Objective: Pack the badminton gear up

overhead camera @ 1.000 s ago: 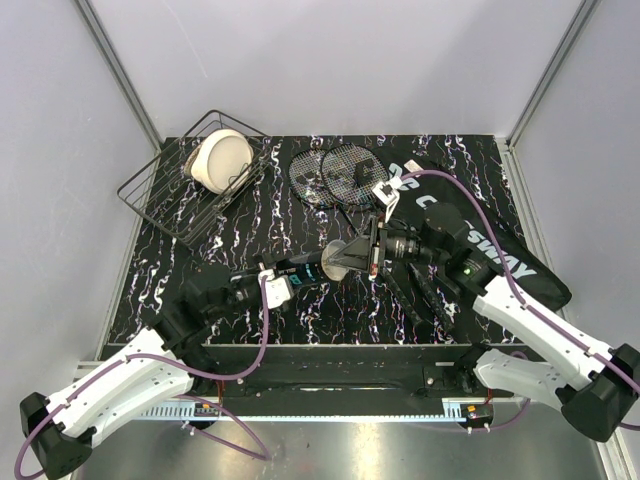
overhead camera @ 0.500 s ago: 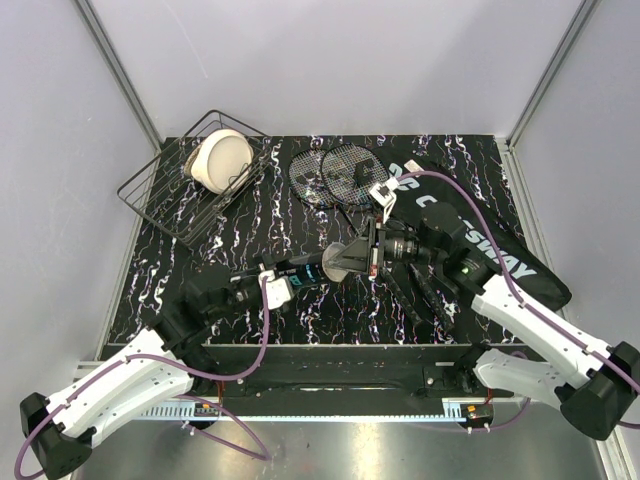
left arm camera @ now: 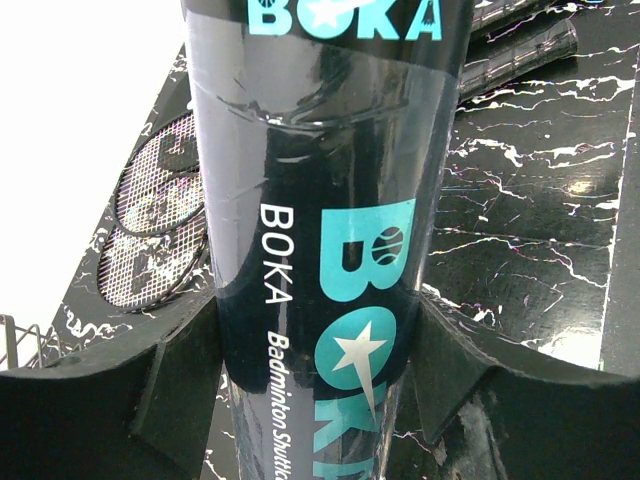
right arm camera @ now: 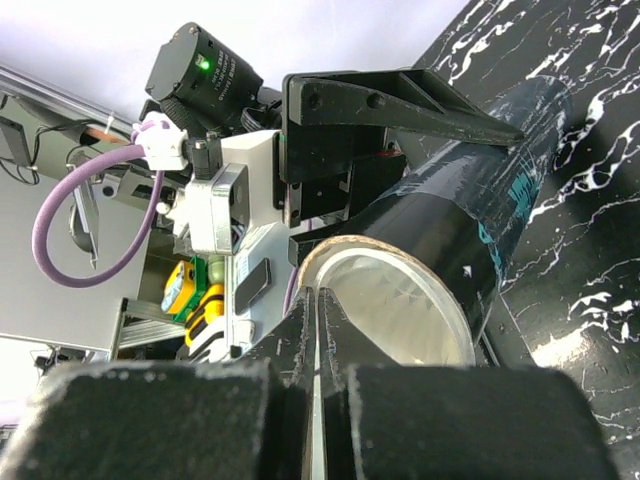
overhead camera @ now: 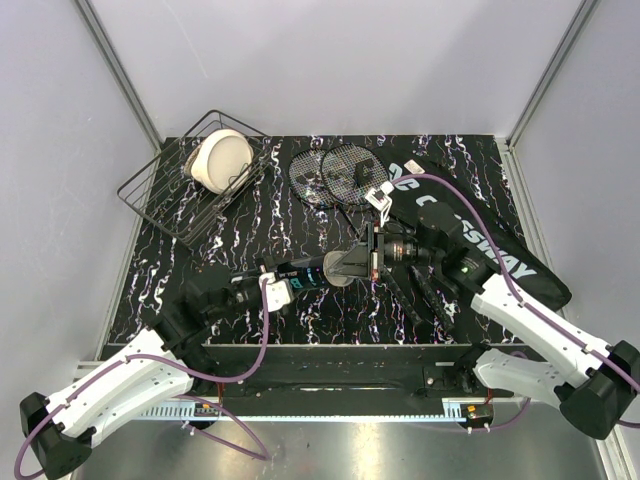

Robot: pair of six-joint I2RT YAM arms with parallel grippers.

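Pale lid at right claw, now at the mouth of the tube. Tube held tilted over the tabletop, front-center. Left claw clamped around tube body. Right claw shut at lid's edge. 2 rackets lie behind, heads side by side. Bag at right.

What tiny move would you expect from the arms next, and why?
Probably the right gripper nudges the lid deeper into the shuttle tube, then lets go: the left gripper clamps the tube, and the lid sits at its mouth.
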